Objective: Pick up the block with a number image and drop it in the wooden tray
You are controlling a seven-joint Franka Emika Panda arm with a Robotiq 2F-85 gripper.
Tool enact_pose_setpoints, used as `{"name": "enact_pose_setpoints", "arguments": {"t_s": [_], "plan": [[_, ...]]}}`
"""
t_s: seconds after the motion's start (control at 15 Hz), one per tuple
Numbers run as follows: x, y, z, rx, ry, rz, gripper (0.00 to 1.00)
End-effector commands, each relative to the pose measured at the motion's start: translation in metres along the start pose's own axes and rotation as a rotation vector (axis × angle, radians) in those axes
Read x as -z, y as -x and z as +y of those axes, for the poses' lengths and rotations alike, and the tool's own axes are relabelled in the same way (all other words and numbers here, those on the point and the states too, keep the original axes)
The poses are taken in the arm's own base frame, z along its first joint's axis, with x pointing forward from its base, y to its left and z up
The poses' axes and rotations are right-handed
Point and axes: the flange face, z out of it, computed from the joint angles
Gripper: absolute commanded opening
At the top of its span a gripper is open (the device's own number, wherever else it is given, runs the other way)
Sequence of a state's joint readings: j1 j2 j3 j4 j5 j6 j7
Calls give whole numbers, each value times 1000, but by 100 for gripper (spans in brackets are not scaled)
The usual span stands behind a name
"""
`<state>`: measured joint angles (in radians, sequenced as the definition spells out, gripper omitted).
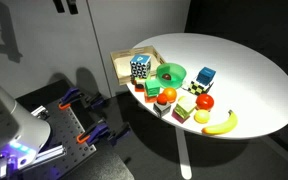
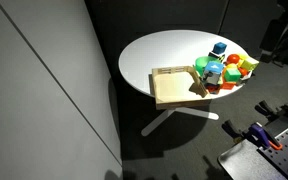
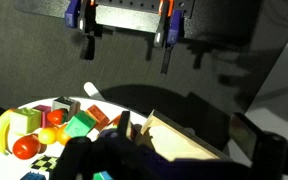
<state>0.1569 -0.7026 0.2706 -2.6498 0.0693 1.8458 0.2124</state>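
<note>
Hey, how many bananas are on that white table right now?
1. The banana lies at the white table's edge in an exterior view, beside a red round fruit. Another could be hidden behind the blocks, but none shows.

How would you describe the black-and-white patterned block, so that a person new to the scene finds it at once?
On the round white table, find the light wooden tray at one end of the toy cluster. The patterned block stands at the tray's edge, between it and the round green dish. It has busy black-and-white faces; its neighbours are plain green and tan.
</note>
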Motion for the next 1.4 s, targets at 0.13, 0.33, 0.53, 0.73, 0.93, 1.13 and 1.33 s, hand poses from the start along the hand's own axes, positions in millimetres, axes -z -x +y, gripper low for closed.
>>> {"name": "enact_pose_setpoints", "arguments": {"t_s": [0.13,0.33,0.53,0.73,0.93,1.13,1.33], "plan": [[0,0,0,0,0,-1,100],[0,0,0,0,0,-1,100],[0,0,0,0,0,-1,100],[0,0,0,0,0,-1,100],[0,0,0,0,0,-1,100],[0,0,0,0,0,-1,100],[4,-5,3,-7,-7,6,100]]}}
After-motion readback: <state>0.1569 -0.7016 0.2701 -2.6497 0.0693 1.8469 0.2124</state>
